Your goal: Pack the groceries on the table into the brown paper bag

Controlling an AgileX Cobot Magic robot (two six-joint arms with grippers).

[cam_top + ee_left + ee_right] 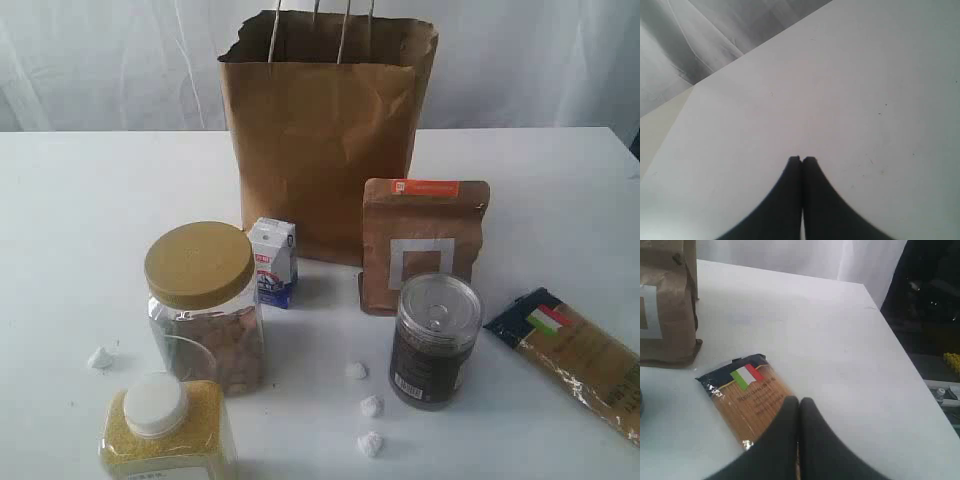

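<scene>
You can read no word clearly here. Your pasta packet (751, 401) shows an Italian flag above dark lettering that is too blurred to spell. The pouch (423, 245) carries an orange strip of tiny white print and a white square outline. The can (433, 345) bears a barcode, and the carton (273, 262) has illegible red and blue print.

The left gripper (801, 160) has two matte black fingers (782, 205), broad at the base and curving in to narrow, squared-off tips. The right gripper (799, 400) looks alike: smooth, plain black, its tips more rounded.
</scene>
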